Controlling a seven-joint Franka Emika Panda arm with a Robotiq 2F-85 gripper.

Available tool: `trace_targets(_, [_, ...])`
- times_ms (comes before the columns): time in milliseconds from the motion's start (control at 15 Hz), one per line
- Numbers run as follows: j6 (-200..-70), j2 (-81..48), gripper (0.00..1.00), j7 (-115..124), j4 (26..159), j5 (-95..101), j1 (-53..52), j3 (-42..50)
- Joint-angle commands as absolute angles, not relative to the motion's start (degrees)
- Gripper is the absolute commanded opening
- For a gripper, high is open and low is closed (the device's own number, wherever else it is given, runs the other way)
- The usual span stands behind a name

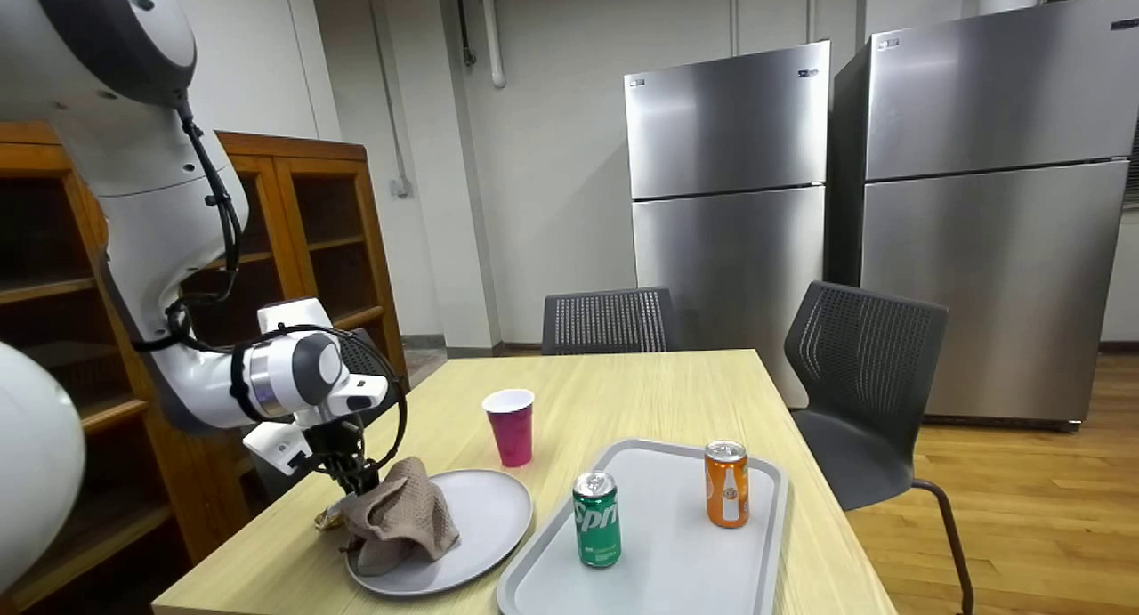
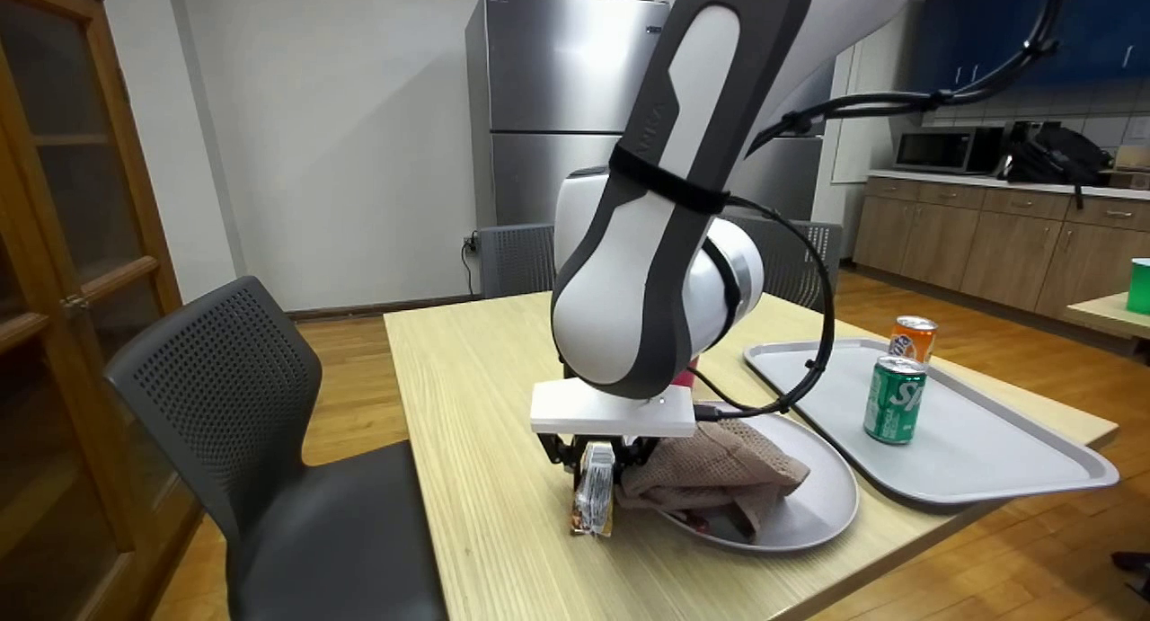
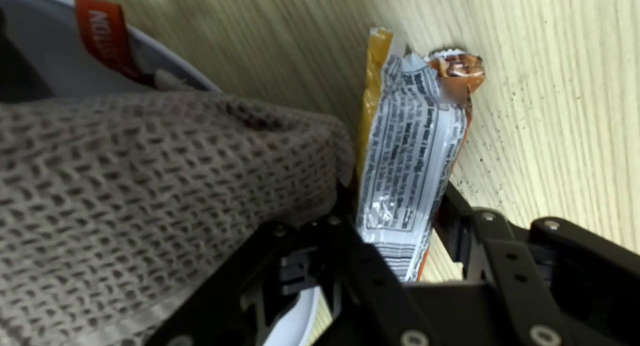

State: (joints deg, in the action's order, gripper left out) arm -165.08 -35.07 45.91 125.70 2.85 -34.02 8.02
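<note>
Pinching a wrapped snack bar (image 3: 412,145) between its fingers (image 3: 457,221), the gripper (image 3: 400,203) hangs low over the table (image 1: 623,388), left of the plate (image 1: 489,508) in both exterior views. The grasp appears made; letting go is not yet done, and whether the snack bar touches the table cannot be told. Next to the right, a brown cloth (image 1: 409,513) lies crumpled on the plate, apparently against one finger. Farther right in an exterior view, a pink cup (image 1: 512,432) stands on the table, then a green can (image 1: 596,519) and an orange can (image 1: 727,483) stand upright on a gray tray (image 1: 676,557), well apart from the gripper. As for pose, the arm (image 1: 165,232) slopes down from the upper left of that view, bends sharply, and runs rightward at its lower end, fingers aimed down.
</note>
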Motion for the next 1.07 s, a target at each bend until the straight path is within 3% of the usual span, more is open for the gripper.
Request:
trace_targets(0, [-162.52,-36.31,0.19,46.32,122.88,3.21,-35.02,8.74])
trace_targets(200, [-161.94,-36.33,0.19,46.19,122.39,3.37,-34.89,8.68])
trace_targets(267, [-161.56,-36.09,0.69,46.0,122.37,3.4,-34.7,8.58])
trace_targets(333, [-161.39,-35.79,0.7,45.72,122.5,3.41,-34.46,8.4])
trace_targets(600, [-161.94,-34.12,0.98,45.56,123.87,3.51,-34.09,8.81])
trace_targets(1000, [-163.09,-31.69,1.0,45.58,125.93,3.92,-33.65,10.76])
